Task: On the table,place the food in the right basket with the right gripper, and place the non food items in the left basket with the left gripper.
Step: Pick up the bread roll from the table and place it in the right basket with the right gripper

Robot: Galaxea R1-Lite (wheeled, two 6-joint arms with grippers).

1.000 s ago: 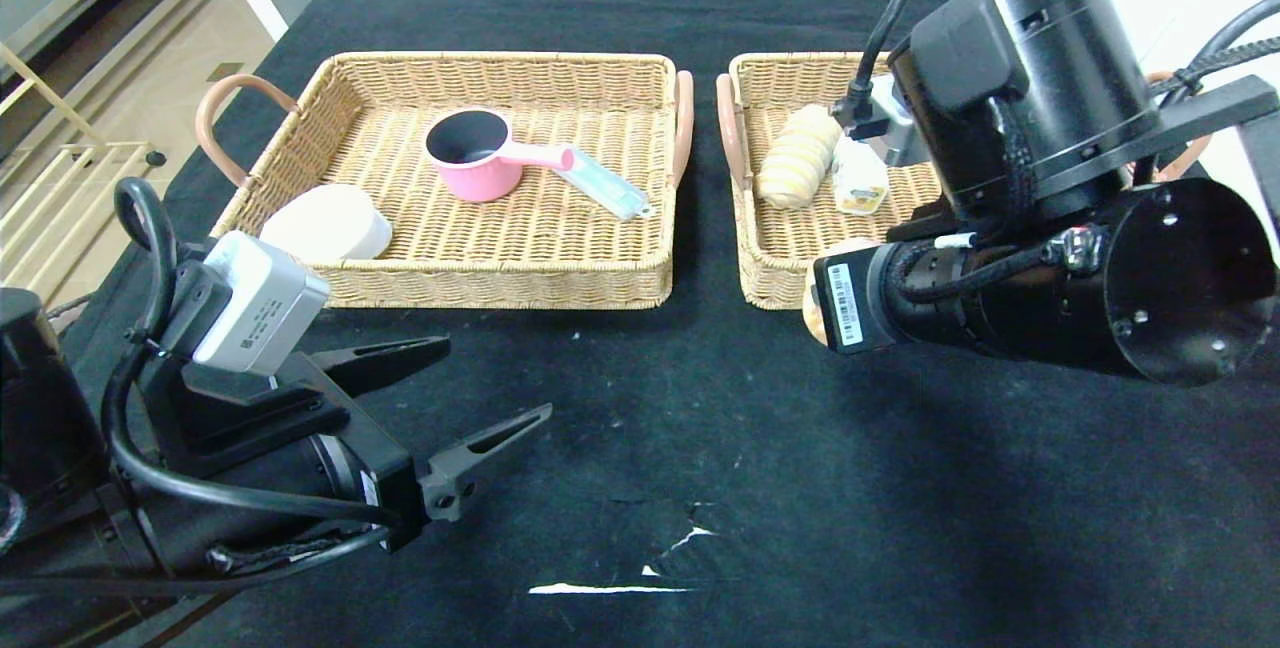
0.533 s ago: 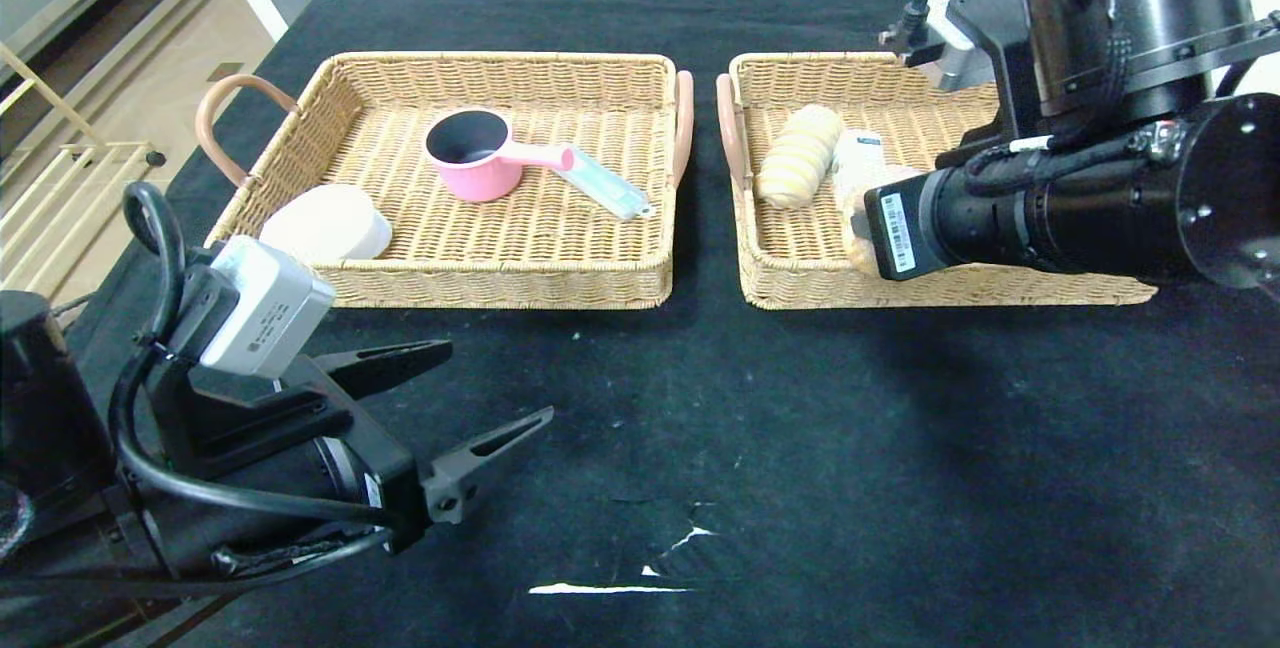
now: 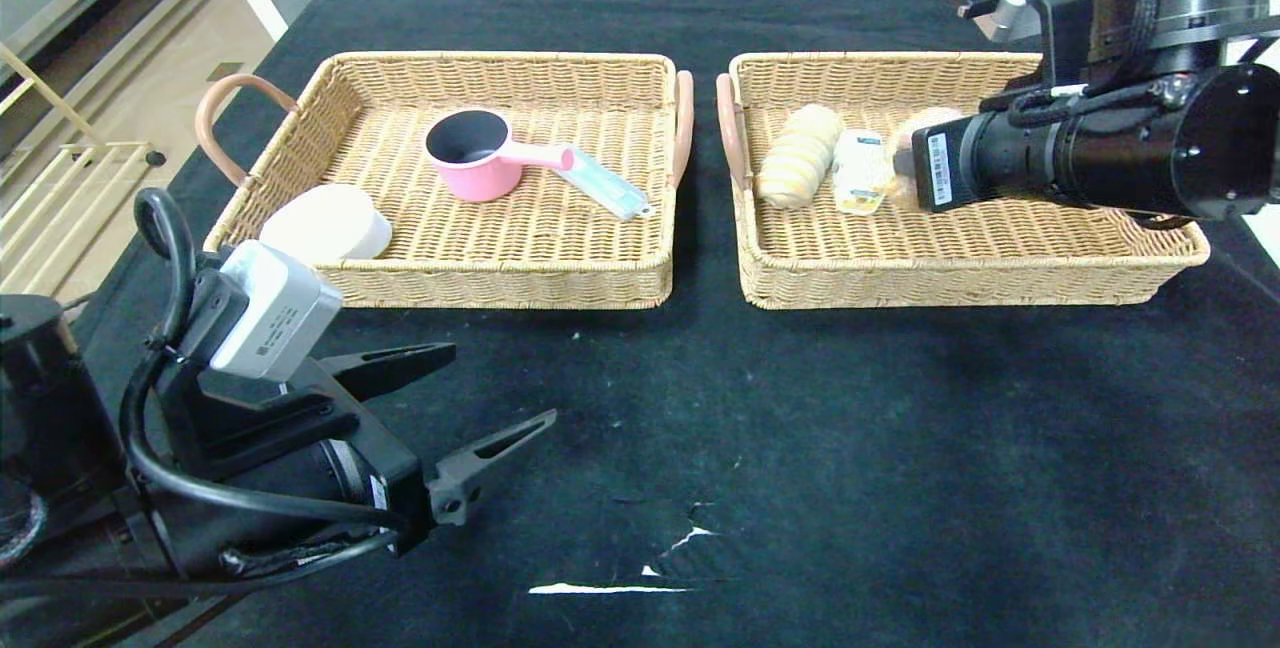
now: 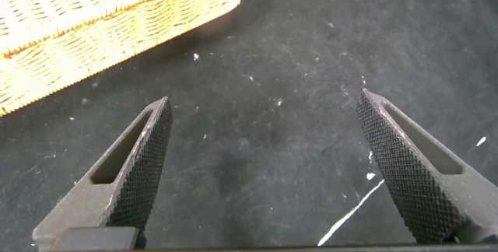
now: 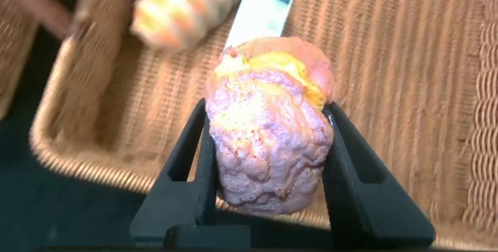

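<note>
We take the right basket as our landmark. Our right gripper hangs over its middle, above the floor of the weave, and its fingers are closed partway around a lumpy bun, pressing on both of its flanks. In the head view the bun peeks out just ahead of the wrist, above the basket's inside and not resting on it as far as we can tell.

Inside the right basket, toward its left end, lies a striped roll, and just beside it, on the side nearer our gripper, a small packet. The wrist view shows both of them beyond the bun: the roll and the packet side by side on the weave.

To the left of the right basket, close by with a narrow strip of dark worktop between them, stands the left basket. It holds a pink pot, a pale blue tool lying at the end of the pot's handle, and a white bowl in its near left corner.

Our left gripper hovers over the worktop in front of the left basket, well apart from the right basket. Its fingers are spread wide and hold nothing.
</note>
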